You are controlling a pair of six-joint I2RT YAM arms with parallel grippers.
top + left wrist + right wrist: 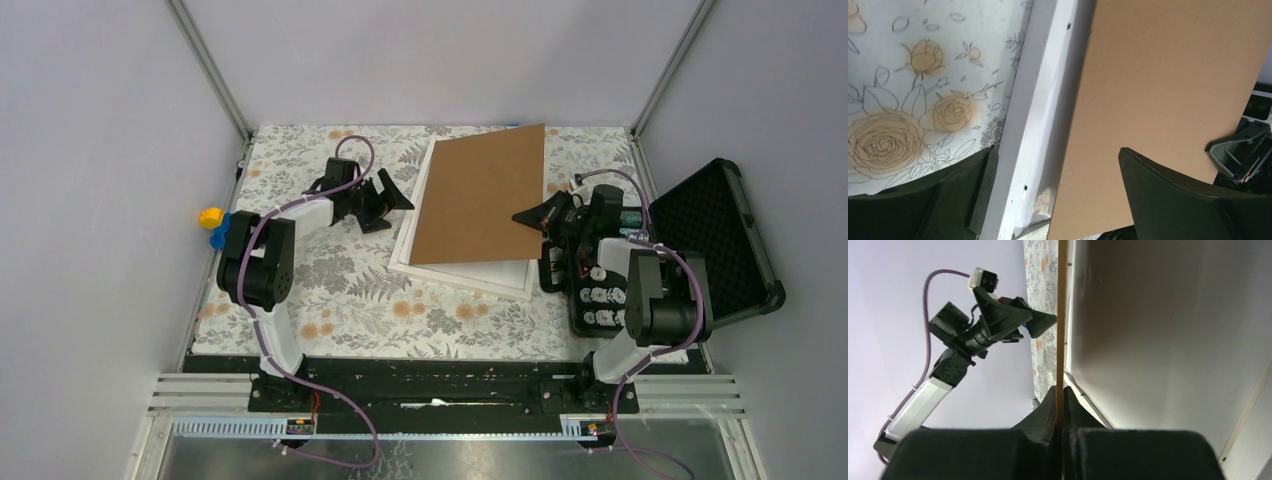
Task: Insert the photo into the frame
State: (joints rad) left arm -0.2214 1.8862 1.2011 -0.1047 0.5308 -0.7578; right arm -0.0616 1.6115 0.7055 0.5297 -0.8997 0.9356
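Observation:
The white frame lies flat in the middle of the floral table. A plain brown backing board slants over it, lifted at its right edge. My right gripper is shut on that edge; the right wrist view shows the thin board pinched between the fingers. My left gripper stands open at the frame's left side. In the left wrist view its fingers straddle the frame's white rail and the board's edge, gripping nothing. The photo is hidden.
An open black case holding round parts lies at the right, close behind my right arm. Small yellow and blue objects sit at the table's left edge. Grey walls close in the back and both sides.

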